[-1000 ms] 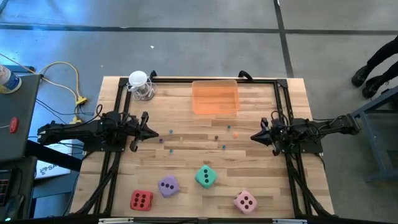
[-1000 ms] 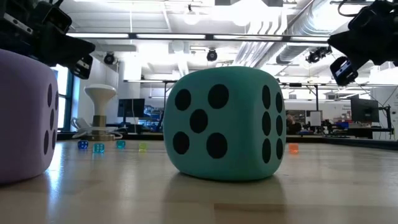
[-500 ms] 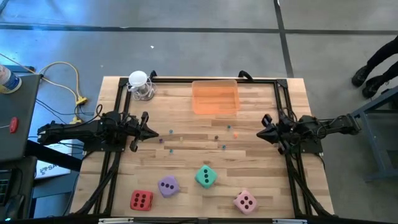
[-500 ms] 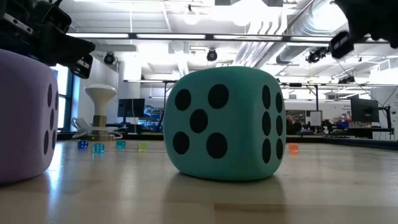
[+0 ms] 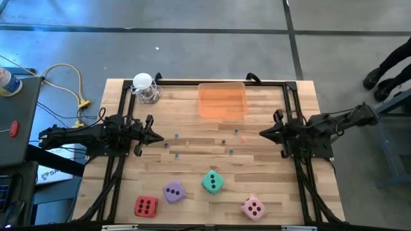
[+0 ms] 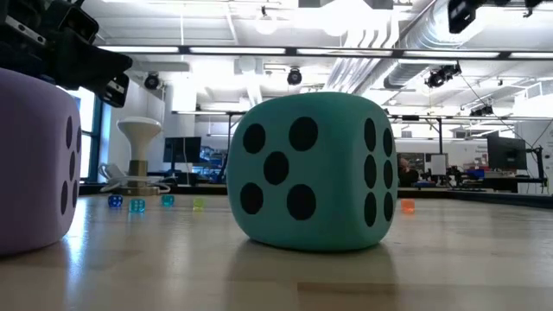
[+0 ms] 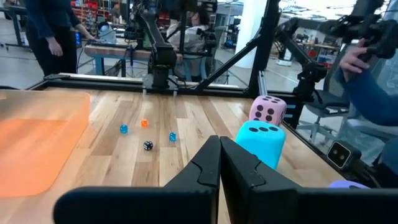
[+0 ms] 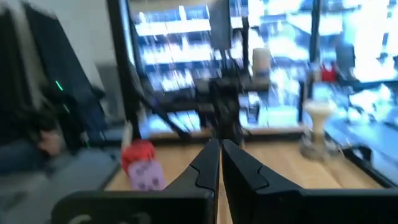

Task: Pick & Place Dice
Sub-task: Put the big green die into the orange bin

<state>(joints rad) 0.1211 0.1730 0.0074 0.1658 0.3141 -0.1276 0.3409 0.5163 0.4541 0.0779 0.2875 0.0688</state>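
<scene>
While both arms hang over mid-table, left gripper [image 5: 158, 136] and right gripper [image 5: 262, 133] are closed, empty. Red die [image 5: 146, 206], purple die [image 5: 173, 192], teal die [image 5: 212, 181], pink die [image 5: 253, 207] sit along the near edge, apparently untouched.

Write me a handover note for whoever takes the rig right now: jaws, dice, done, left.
Left gripper: jaws shut, empty, over the table's left side.
Right gripper: jaws shut, empty, over the right side.
Dice: four large ones loose along the near edge of the table: red die, purple die, teal die, pink die; small ones mid-table.
Orange tray at the far edge holds no die.
Done: nothing picked or placed.
Left: all the dice, large and small; the orange tray looks the likely target.
</scene>
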